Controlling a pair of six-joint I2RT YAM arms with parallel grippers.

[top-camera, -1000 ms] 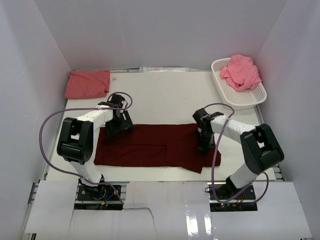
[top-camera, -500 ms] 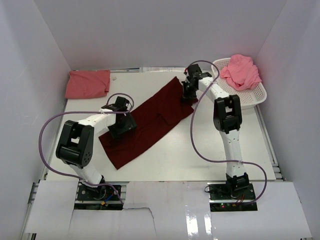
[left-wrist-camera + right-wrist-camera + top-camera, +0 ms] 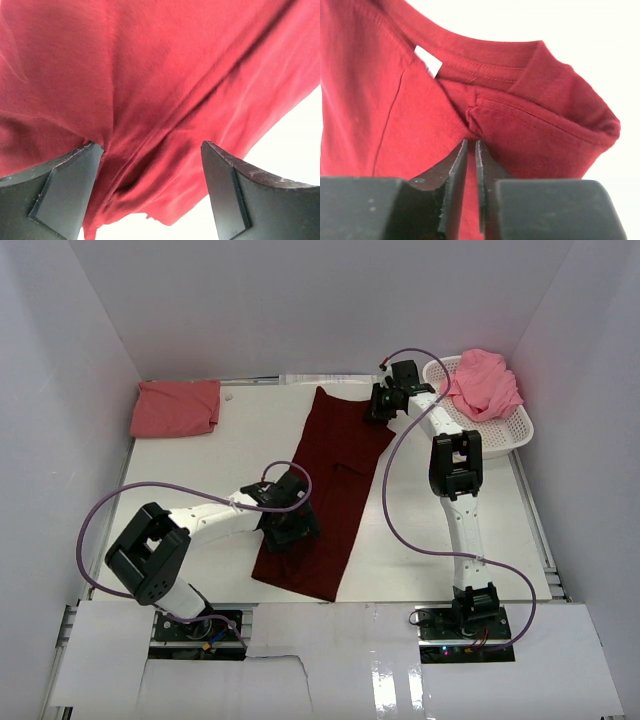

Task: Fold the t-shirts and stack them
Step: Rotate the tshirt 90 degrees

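The dark maroon t-shirt (image 3: 335,475) lies as a long folded strip running from the table's back centre to the near centre. My right gripper (image 3: 381,404) is at its far end beside the basket; in the right wrist view the gripper (image 3: 471,143) has its jaws almost together, pinching a pucker of maroon cloth (image 3: 535,135) just below the collar and white label (image 3: 428,61). My left gripper (image 3: 292,524) sits on the strip's near part. It stands wide open (image 3: 150,150) over wrinkled maroon cloth (image 3: 150,75), holding nothing.
A folded salmon t-shirt (image 3: 175,407) lies at the back left corner. A white perforated basket (image 3: 492,436) at the back right holds a crumpled lighter pink t-shirt (image 3: 483,383). White walls enclose the table on three sides.
The right gripper carried its end of the maroon shirt from the near right to the back by the basket, swinging the strip lengthwise. The left gripper slid toward the near centre with it.
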